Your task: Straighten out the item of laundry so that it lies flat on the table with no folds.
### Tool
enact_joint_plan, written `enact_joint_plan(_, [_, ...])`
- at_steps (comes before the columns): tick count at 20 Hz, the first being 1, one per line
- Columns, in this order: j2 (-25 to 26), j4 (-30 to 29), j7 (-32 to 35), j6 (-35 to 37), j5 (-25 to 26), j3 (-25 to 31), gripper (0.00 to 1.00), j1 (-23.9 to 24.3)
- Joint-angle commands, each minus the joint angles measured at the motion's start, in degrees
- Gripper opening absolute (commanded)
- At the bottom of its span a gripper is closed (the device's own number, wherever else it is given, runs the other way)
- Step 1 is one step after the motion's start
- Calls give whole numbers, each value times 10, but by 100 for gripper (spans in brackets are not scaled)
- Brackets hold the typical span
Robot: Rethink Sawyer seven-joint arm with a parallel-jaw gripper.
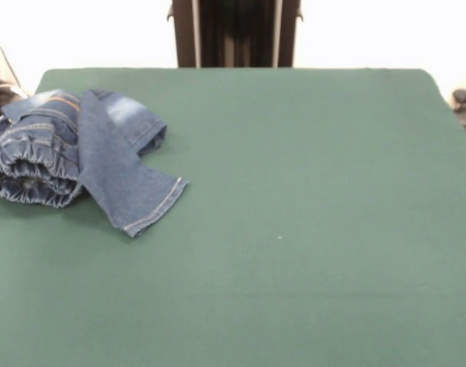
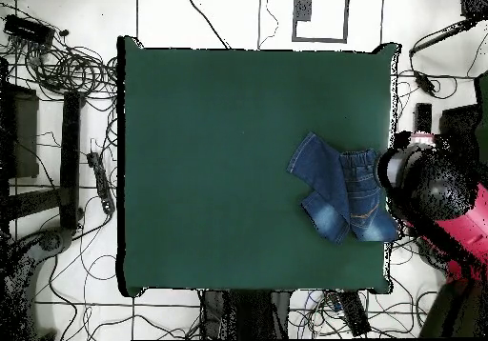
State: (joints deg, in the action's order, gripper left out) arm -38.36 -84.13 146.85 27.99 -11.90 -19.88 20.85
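Front view: blue denim jeans bunched at about ten o'clock on the green tabletop, hard against that edge. Elastic waistband crumpled into rolls at the pile's nine o'clock side; one hemmed leg laid out toward five o'clock, the other folded short toward three o'clock, faded patch showing. Orange-tan stitching visible near the top of the heap. Overhead view: same jeans at three o'clock on the tabletop, legs pointing toward ten and seven o'clock. Red and black arm just off that edge, beside the waistband. Gripper not discernible in either view; opening cannot be told.
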Motion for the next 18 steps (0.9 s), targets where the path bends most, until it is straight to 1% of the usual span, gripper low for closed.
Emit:
enact_joint_plan(1, [70, -76, 24, -51, 3, 103, 100, 9])
enact_joint_plan(6, [82, -75, 51, -59, -6, 99, 100, 0])
enact_joint_plan(10, [92, -65, 94, -35, -26, 77, 100, -29])
enact_joint_plan(11, [96, -58, 110, -29, -28, 60, 100, -45])
enact_joint_plan(18, [86, -59, 144, 0, -52, 30, 100, -92])
